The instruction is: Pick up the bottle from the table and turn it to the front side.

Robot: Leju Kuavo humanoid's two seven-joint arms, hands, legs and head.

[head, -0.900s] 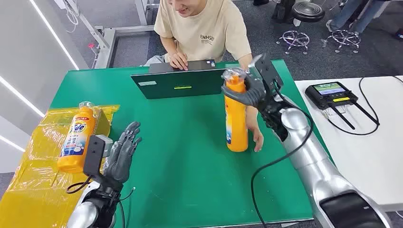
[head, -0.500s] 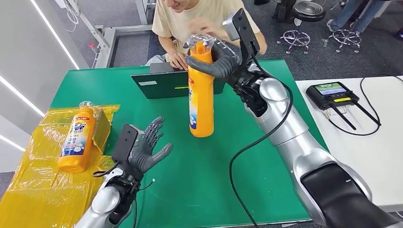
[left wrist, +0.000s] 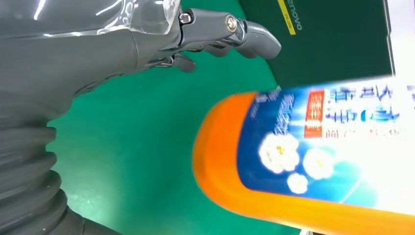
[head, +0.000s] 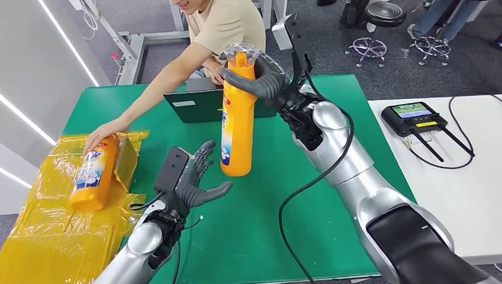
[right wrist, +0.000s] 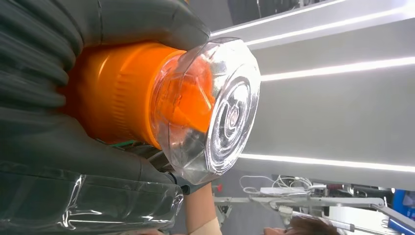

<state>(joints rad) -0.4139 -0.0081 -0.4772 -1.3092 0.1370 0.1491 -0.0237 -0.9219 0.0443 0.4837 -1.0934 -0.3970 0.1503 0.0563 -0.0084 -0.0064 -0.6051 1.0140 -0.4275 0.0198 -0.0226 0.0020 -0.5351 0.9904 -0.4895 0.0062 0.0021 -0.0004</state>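
Observation:
An orange bottle [head: 237,115] with a clear cap [right wrist: 215,107] and a blue-and-white label [left wrist: 333,142] hangs upright above the green table [head: 278,195]. My right hand [head: 263,80] grips it around the neck just under the cap. My left hand [head: 192,180] is open, palm sideways with fingers spread, low and just left of the bottle's base, not touching it. In the left wrist view the bottle's base [left wrist: 210,156] hovers close beyond my left fingers [left wrist: 230,32].
A second orange bottle [head: 95,174] lies on yellow plastic sheeting [head: 41,225] at the table's left, with a person's hand [head: 103,133] on its top. A dark laptop [head: 195,106] sits at the table's far side. A controller [head: 414,118] rests on the white table to the right.
My right hand has carried the bottle from the table's right side up and leftward over the centre. My left hand rose and turned its palm toward the bottle. The person reached to the second bottle.

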